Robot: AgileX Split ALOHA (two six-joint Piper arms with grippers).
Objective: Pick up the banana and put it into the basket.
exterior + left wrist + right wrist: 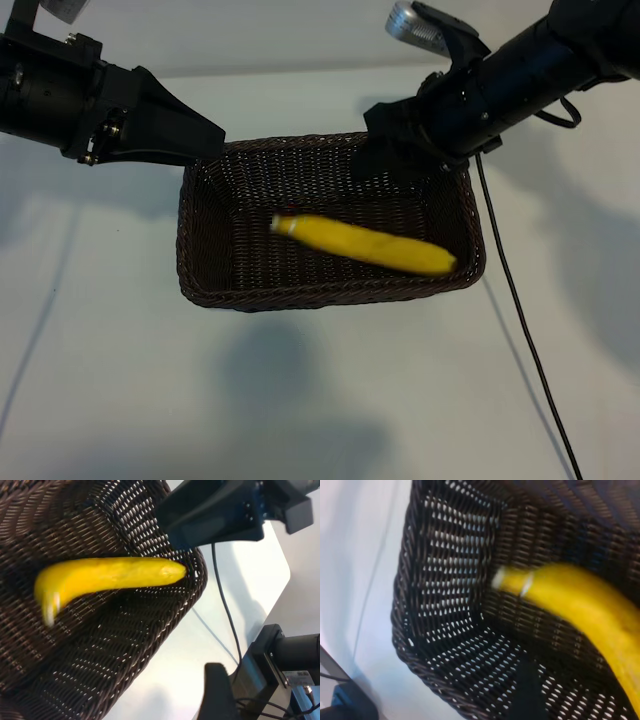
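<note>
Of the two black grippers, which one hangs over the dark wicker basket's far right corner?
The right gripper, over the dark brown woven basket above the yellow banana lying inside. The left gripper sits at the far left corner instead.

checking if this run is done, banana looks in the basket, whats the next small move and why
Probably lift the right gripper up and back from the basket. The banana is inside the basket, blurred as if just dropped, and no finger touches it. The left gripper hangs idle at the far rim.
</note>
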